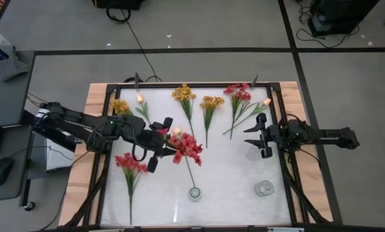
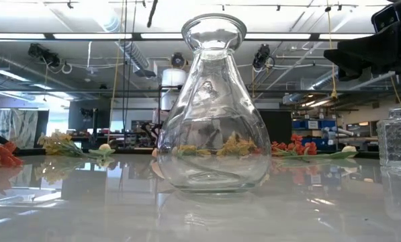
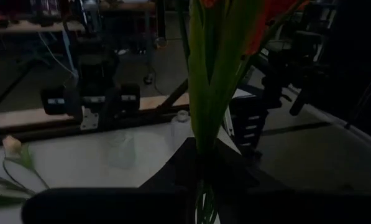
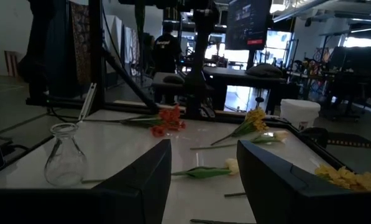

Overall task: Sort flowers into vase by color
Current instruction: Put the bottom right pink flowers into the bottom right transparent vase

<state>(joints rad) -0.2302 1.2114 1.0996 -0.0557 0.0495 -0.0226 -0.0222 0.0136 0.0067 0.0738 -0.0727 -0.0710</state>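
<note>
My left gripper (image 1: 167,148) is over the table's middle, shut on a red-pink flower cluster (image 1: 187,148). A peach-bud flower's thin green stem (image 1: 191,173) runs toward the near edge and ends by the round clear vase (image 1: 195,192), which stands close in the low view as the flask-shaped vase (image 2: 213,101). Whether the stem tip is inside it I cannot tell. My right gripper (image 1: 251,136) waits open at the table's right, touching nothing. More yellow (image 1: 184,94), red (image 1: 238,94) and peach-bud (image 1: 266,102) flowers lie flat on the table. My left gripper holds the red-pink flower by its green stems (image 3: 202,134) just below the blooms, pinched between the two fingers (image 3: 213,168). The fingers lie across the stems, coming level from the table's left. The blooms stand beyond the fingers and the stems run back between them.
A second, cut-glass vase (image 1: 264,188) stands near-right, also seen as the cut-glass vase (image 2: 398,138). Another red cluster (image 1: 131,164) lies near-left, a yellow one (image 1: 121,106) far-left and a peach bud (image 1: 176,131) under my left gripper. A black frame (image 1: 179,86) rims the table.
</note>
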